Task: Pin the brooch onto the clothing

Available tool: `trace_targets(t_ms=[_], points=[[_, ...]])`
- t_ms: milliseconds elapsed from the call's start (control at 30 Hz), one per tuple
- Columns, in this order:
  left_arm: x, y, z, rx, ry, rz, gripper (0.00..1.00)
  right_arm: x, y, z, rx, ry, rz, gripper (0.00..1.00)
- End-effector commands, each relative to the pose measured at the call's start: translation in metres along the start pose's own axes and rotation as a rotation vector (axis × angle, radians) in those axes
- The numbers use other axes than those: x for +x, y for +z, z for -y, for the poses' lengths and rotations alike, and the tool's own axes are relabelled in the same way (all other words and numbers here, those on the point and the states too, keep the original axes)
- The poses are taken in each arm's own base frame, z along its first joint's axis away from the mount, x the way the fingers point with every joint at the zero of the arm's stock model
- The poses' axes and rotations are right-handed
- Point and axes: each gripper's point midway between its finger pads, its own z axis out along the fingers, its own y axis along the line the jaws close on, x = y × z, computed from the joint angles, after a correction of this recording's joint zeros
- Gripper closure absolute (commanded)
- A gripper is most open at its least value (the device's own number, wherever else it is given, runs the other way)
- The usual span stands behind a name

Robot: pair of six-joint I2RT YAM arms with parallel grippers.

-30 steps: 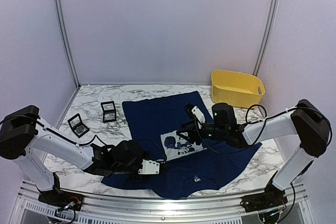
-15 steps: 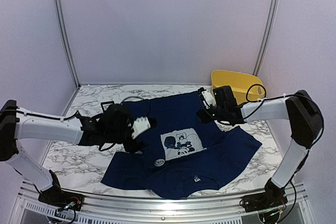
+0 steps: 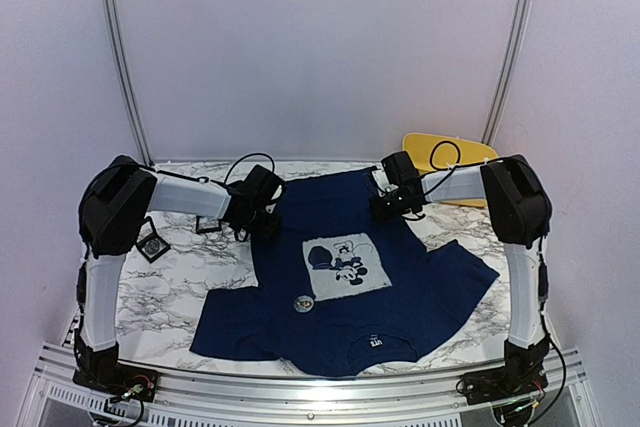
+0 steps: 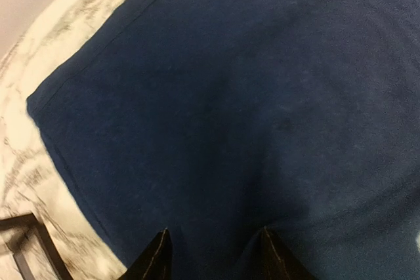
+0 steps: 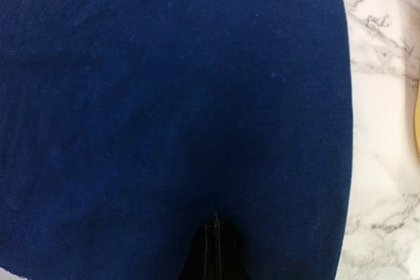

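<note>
The clothing [image 3: 430,282], a navy T-shirt with a pale grey cartoon print [image 3: 342,262], lies flat with its neck label [image 3: 375,342] toward me. A small round brooch [image 3: 303,300] rests on it, left of the print. My left gripper [image 3: 268,222] is over the far left part of the shirt; in its wrist view [image 4: 211,234] the jaws stand apart on the blue cloth [image 4: 249,109]. My right gripper [image 3: 385,202] is at the far right hem, its tips [image 5: 216,218] pressed together on the fabric [image 5: 170,83]. No cloth shows between them.
A yellow bin [image 3: 455,147] stands at the back right, behind the right arm. Two small black open boxes [image 3: 152,243] [image 3: 205,222] sit on the marble left of the shirt; a corner of one [image 4: 26,240] shows in the left wrist view. Marble table [image 5: 387,129] borders the hem.
Both arms have swung toward the shirt's far hem. The right gripper has closed and the left jaws have narrowed. The shirt lies flatter and the brooch is uncovered.
</note>
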Motion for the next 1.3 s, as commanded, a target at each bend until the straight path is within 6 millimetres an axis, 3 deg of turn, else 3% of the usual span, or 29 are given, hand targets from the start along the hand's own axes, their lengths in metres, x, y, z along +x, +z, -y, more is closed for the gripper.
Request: trace_targets(t_ms=[0,167,267,367,467,567,667,767,933,1067,1267], points=[[0.003,0.023,-0.025,-0.123,0.042,-0.073,0.51,0.006,0.024,0.024,0.082,0.002,-0.080,1.00],[-0.008,0.037,-0.030,-0.130,0.056,-0.066,0.48,-0.027,0.034,0.022,0.071,-0.019,-0.025,1.00],[-0.024,0.027,-0.028,-0.104,0.054,-0.023,0.44,-0.045,0.029,0.017,0.044,-0.041,0.003,1.00],[-0.053,0.004,-0.029,-0.075,0.050,0.072,0.38,-0.067,0.012,0.012,0.036,-0.079,0.053,1.00],[-0.083,-0.031,-0.038,-0.082,0.023,0.175,0.36,-0.092,-0.017,0.004,0.047,-0.123,0.119,1.00],[-0.094,-0.069,-0.051,-0.095,-0.038,0.236,0.36,-0.109,-0.051,-0.022,0.006,-0.172,0.196,0.98],[-0.063,-0.095,-0.065,-0.124,-0.151,0.233,0.36,-0.107,-0.080,-0.062,-0.098,-0.236,0.254,0.95],[-0.024,-0.119,-0.080,-0.162,-0.264,0.221,0.34,-0.092,-0.096,-0.091,-0.163,-0.264,0.260,0.93],[0.062,-0.141,-0.121,-0.268,-0.514,0.109,0.16,-0.075,-0.118,-0.132,-0.282,-0.286,0.281,0.82],[0.119,-0.145,-0.158,-0.331,-0.703,0.058,0.09,-0.068,-0.127,-0.147,-0.363,-0.279,0.303,0.65],[0.172,-0.134,-0.193,-0.419,-0.848,-0.039,0.09,-0.065,-0.135,-0.147,-0.377,-0.265,0.321,0.39]])
